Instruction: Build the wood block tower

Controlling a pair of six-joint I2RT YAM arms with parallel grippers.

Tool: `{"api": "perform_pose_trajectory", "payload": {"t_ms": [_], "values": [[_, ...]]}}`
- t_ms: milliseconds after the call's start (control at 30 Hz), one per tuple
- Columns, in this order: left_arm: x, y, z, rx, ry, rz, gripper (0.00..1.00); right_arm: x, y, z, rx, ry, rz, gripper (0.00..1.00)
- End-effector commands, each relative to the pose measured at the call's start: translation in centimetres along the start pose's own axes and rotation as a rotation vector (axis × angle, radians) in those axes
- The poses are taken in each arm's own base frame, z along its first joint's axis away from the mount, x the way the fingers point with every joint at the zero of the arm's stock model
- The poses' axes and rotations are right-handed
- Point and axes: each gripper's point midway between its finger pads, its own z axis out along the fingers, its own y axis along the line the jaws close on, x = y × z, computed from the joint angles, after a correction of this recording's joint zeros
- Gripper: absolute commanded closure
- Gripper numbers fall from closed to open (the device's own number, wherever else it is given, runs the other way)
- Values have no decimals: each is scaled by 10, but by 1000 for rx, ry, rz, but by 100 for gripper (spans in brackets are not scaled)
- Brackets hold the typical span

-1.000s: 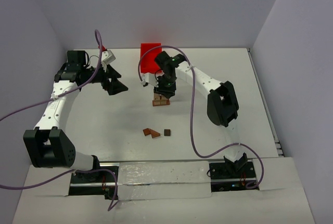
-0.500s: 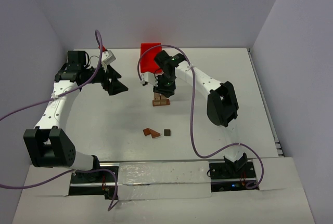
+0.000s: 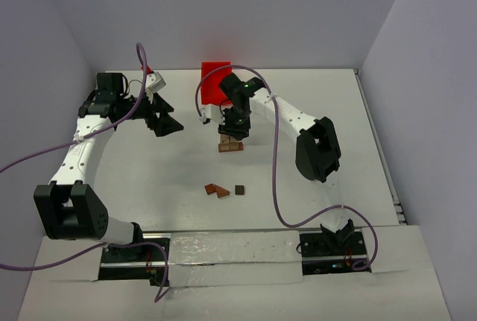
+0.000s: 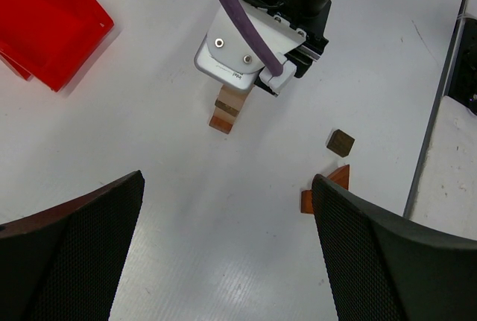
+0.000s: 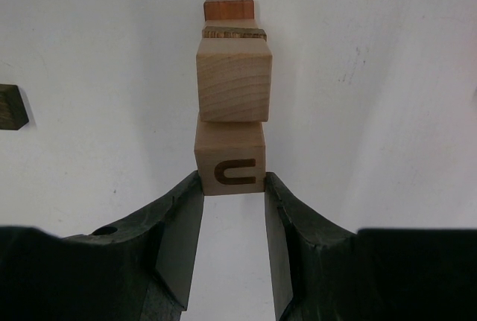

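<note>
On the white table [image 3: 149, 179], just in front of the red bin [image 3: 214, 81], stands the wood block tower [image 3: 229, 145], its uppermost marked tan cube [image 5: 231, 159] pinched by the right gripper [image 5: 232, 181]; left gripper [image 4: 227, 187] spread wide, well apart from it.

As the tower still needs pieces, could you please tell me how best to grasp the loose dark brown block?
Probably from straight above, pinching two opposite side faces: the dark brown block lies flat, squarish, apart from the reddish pieces beside it.
</note>
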Motion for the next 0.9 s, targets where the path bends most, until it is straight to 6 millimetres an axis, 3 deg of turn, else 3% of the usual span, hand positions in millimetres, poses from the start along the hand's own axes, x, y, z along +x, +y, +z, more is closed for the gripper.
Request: {"api": "perform_pose_trajectory", "payload": {"t_ms": [0, 167, 867], "values": [[-5, 2, 2, 6, -12, 38, 1, -10, -4, -2, 18, -9, -7, 54], [-5, 2, 2, 7, -14, 37, 1, -9, -6, 0, 25, -4, -5, 48], [-7, 3, 2, 5, -16, 40, 1, -15, -2, 1, 7, -17, -18, 45]]}}
